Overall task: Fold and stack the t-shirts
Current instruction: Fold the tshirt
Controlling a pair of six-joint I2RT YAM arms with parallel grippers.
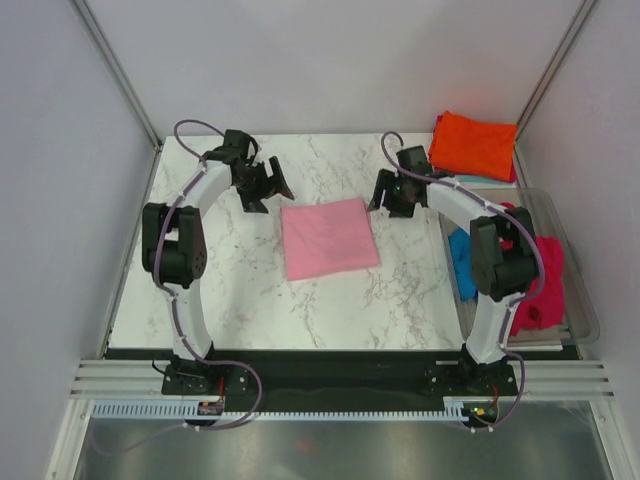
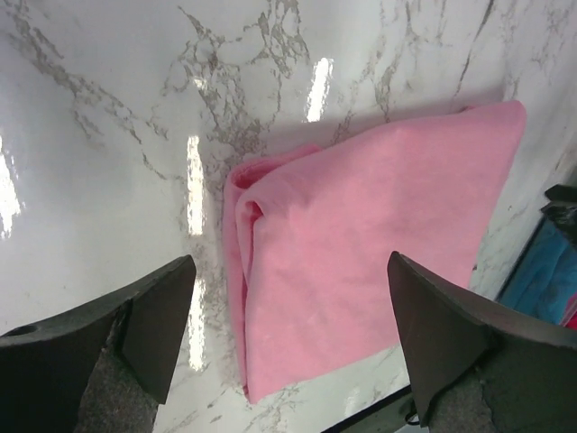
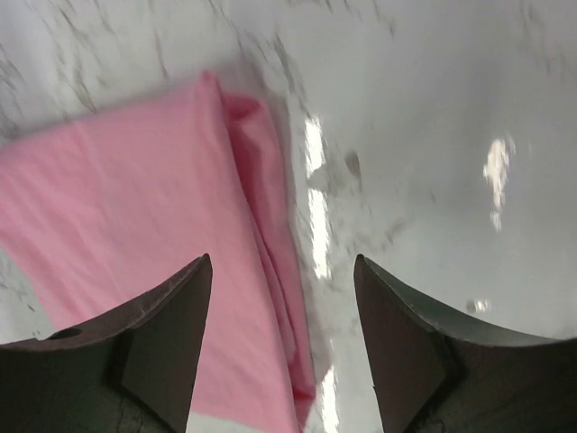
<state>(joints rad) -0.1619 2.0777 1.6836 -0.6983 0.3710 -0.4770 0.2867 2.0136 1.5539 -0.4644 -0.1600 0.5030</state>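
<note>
Pink t-shirt point(image 1: 330, 238) lies folded; bright blue one point(image 1: 461, 266) half-hidden behind right arm point(image 1: 505, 250).

A glossy white tabletop with grey marble veining point(image 1: 330, 310) filled the middle of the overhead view. In both wrist views its surface point(image 2: 108, 108) point(image 3: 433, 108) caught bright streaks of reflected light. A clear plastic rectangular bin point(image 1: 583, 290) sat at the table's right edge, reaching slightly past it. A flat black strip point(image 1: 340, 358) ran along the near edge of the table. Below it lay silver aluminium rails point(image 1: 590, 375), then a white slotted cable duct point(image 1: 330, 410), then a sheet of brushed grey metal point(image 1: 330, 450). Plain pale grey walls point(image 1: 330, 60) enclosed the table on the left, back and right. Two slanted aluminium posts point(image 1: 115, 70) point(image 1: 555, 65) marked the rear corners.
</note>
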